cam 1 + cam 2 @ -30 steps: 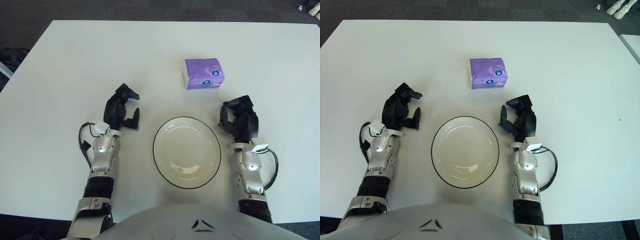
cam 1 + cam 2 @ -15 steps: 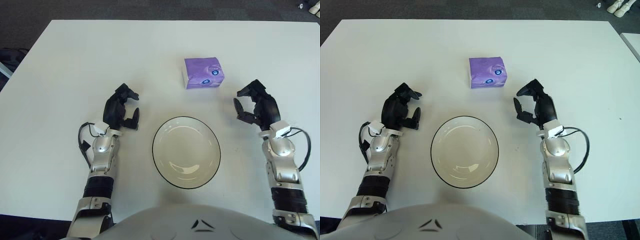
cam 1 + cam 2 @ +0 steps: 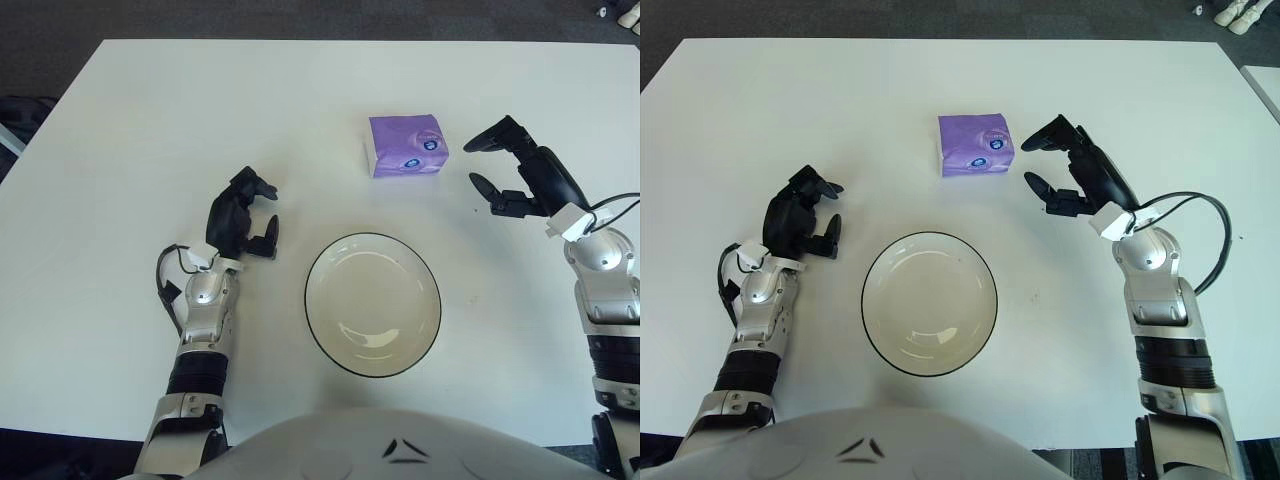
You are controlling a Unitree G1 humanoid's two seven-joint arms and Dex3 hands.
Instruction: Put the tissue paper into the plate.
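A purple tissue pack (image 3: pixel 405 146) lies on the white table, a little beyond the plate. The round white plate (image 3: pixel 373 304) with a dark rim sits near the table's front edge and holds nothing. My right hand (image 3: pixel 505 168) is raised just right of the tissue pack, fingers spread open toward it, a small gap apart from it. My left hand (image 3: pixel 243 218) shows left of the plate with loosely curled fingers, holding nothing.
The white table (image 3: pixel 150 130) spreads wide on all sides, with dark floor past its far edge. Cables loop off both wrists. My own torso fills the bottom edge of the view.
My right hand has risen from beside the plate and travelled forward and right, then up to the tissue pack's right side, opening its fingers. The left hand has not moved.
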